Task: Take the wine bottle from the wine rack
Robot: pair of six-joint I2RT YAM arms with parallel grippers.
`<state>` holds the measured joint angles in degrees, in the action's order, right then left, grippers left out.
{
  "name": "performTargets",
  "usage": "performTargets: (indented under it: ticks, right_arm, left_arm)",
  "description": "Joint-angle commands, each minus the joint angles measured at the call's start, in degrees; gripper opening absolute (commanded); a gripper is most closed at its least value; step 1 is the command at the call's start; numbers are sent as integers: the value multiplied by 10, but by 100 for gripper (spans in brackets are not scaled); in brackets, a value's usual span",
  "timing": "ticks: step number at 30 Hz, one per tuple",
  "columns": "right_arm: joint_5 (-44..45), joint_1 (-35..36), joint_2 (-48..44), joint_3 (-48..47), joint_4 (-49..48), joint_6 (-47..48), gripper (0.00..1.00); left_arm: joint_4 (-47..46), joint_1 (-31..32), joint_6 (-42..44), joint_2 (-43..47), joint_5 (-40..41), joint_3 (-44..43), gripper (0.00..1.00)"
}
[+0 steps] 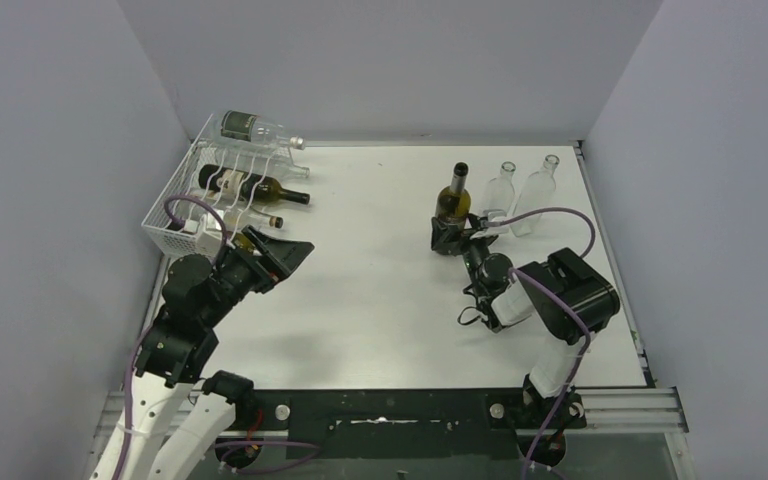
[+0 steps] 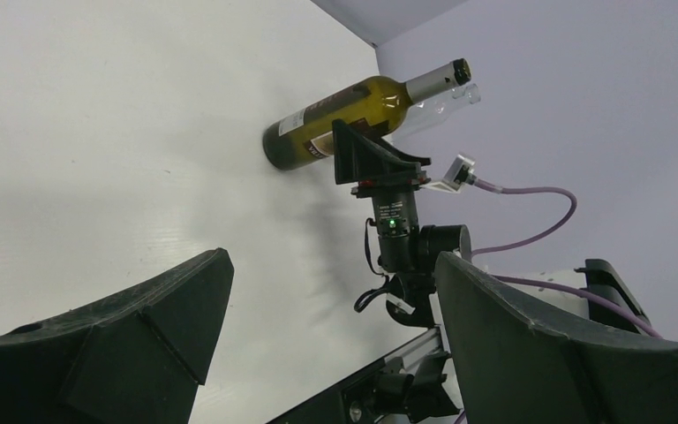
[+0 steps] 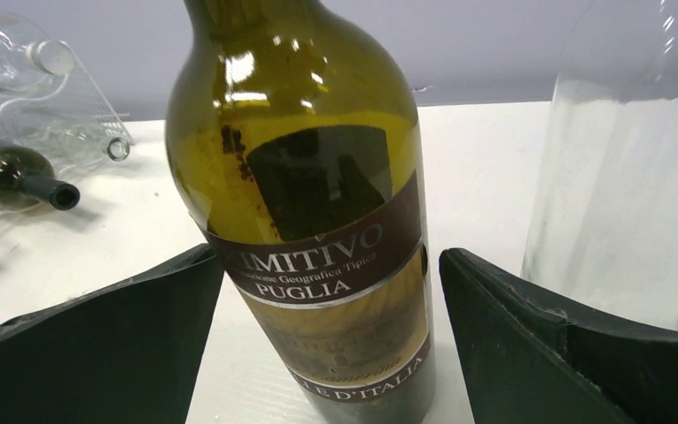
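Note:
The whitish wire wine rack (image 1: 192, 205) stands at the table's back left. It holds a clear bottle (image 1: 252, 128) on top and two dark bottles (image 1: 260, 187) lower down. A green wine bottle (image 1: 452, 198) with a PUGLIA label (image 3: 318, 256) stands upright on the table at the right. My right gripper (image 1: 450, 236) is open with its jaws on either side of this bottle's body, with a gap at the right finger. My left gripper (image 1: 285, 255) is open and empty just in front of the rack; in the left wrist view (image 2: 331, 291) it looks across the table.
Two clear empty bottles (image 1: 500, 190) (image 1: 538, 193) stand just right of the green bottle; one fills the right of the right wrist view (image 3: 627, 177). The rack with a dark bottle neck (image 3: 26, 181) shows at that view's left. Grey walls enclose the table.

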<state>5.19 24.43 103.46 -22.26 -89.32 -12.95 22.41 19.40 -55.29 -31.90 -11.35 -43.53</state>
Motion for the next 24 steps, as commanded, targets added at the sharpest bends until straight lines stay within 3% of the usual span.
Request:
performTargets:
  ticks: [1,14,20,24]
  right_arm:
    - [10,6,-55,6,-36,-10,98]
    - [18,39,-223,44,238,-48,98]
    - [10,45,-342,102,353,-45,98]
    - [-5,44,-448,123,484,-29,98]
  left_arm:
    - [-40,-1,0,0,1,2,87]
    - [-31,-1,20,-47,-2,-12,87]
    - [-14,-1,53,-64,7,-27,87]
    - [24,-1,89,-87,27,-46,87]
